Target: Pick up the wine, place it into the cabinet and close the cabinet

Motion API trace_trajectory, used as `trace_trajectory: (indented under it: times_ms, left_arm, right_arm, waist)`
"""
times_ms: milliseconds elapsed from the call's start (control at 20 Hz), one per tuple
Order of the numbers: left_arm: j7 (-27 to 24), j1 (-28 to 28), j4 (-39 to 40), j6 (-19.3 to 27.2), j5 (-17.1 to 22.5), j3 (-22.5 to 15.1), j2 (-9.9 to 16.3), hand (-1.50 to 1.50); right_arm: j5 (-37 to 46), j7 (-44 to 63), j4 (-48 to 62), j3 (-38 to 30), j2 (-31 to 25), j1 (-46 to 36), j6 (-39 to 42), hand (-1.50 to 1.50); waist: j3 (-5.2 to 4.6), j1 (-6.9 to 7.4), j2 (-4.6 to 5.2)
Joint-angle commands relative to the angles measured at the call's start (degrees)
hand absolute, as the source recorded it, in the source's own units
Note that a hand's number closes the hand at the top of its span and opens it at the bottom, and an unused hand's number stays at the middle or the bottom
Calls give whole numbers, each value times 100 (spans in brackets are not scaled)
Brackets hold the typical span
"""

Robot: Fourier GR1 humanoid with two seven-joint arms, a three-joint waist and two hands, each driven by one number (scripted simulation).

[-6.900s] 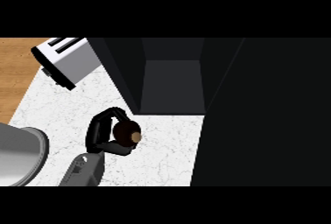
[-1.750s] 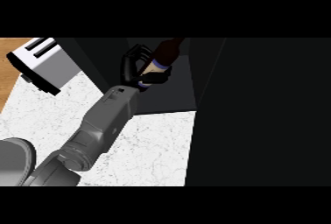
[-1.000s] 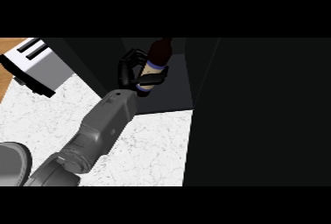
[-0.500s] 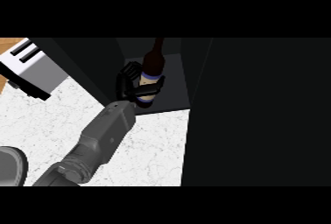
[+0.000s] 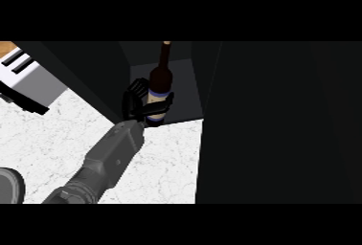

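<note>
Setting the wine inside the cabinet, the left robot hand curls around its label; next, release, withdraw, then shut the door.

my left hand black, forearm grey | wine dark brown, cream label, blue band | cabinet dark | counter white marbled | toaster white, black slots

The dark wine bottle with its pale, blue-banded label stands upright inside the open, dark cabinet.
</note>
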Motion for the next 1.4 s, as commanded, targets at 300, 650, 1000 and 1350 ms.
trace_trajectory:
  times_ms: [300, 650, 1000, 1350]
  left_arm:
    - [-99, 285, 15, 254, 203, -282, -35, 150]
    - [37, 20, -95, 470, 362, -400, -35, 150]
    - [63, -172, -204, 678, 488, -507, -37, 150]
    - [370, -556, -179, 978, 611, -585, -38, 150]
  right_arm:
    - [-187, 58, -99, 10, 68, -45, -7, -150]
    - [-292, -15, 84, -55, 68, -50, 98, -150]
    - [-294, 24, 40, -134, 26, -14, 106, -150]
    - [-455, -119, -103, -318, 40, 375, 219, -150]
  waist:
    - [-14, -177, 20]
    - [-11, -218, 57]
    - [-9, -133, 31]
    - [7, -98, 24]
